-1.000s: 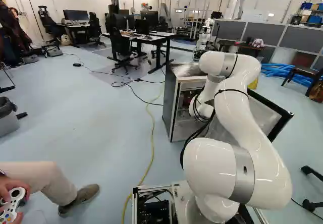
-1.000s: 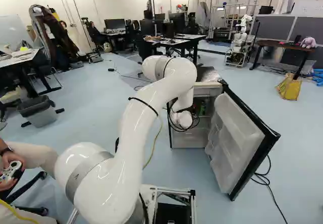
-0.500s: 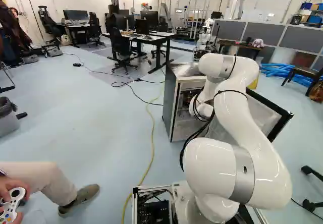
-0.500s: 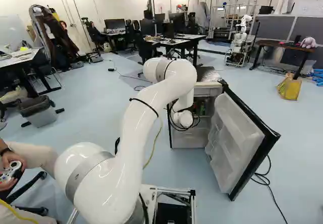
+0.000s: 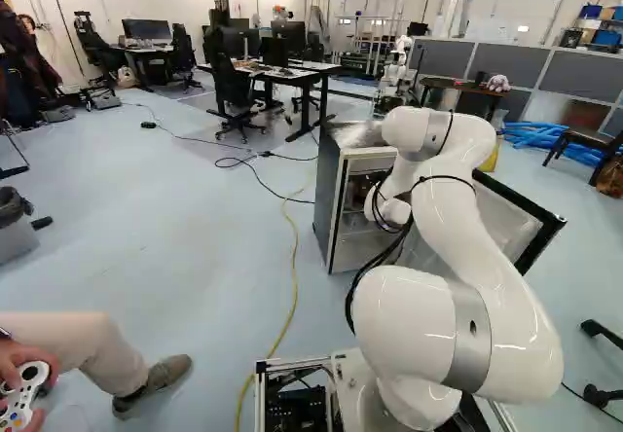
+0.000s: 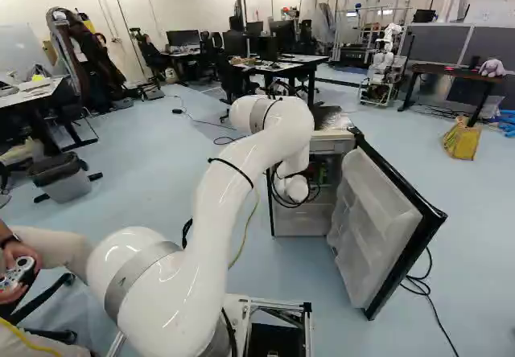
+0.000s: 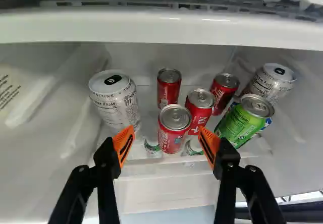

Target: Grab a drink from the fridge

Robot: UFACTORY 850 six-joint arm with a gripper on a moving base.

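Inside a small fridge (image 5: 329,198), four red cans (image 7: 171,135) in a close group, with the foremost seen in the gap between the orange-padded fingertips of the black gripper (image 7: 166,133). Spread wide, with nothing held; cannot tell from this angle whether in contact with the red can just behind one pad. Flanking the group, a large white can (image 7: 115,103) on one side, and on the other a green can (image 7: 241,125) near a second white can (image 7: 267,87). Above the cans, the white edge of the compartment (image 7: 161,28). Swung open toward the right of the right base view, a black-edged fridge door (image 6: 374,220) with a pale, ribbed inner lining. Reaching into the opening, a bent white arm (image 6: 241,172) with black cables (image 5: 394,220) looped close to its far end. Along the blue floor beside the fridge in the left base view, a yellow cable (image 5: 294,276). Farther back, a desk (image 5: 316,68) with monitors, a black office chair (image 5: 232,90), another robot (image 6: 383,67) and, on the floor, a yellow bag (image 6: 461,140).
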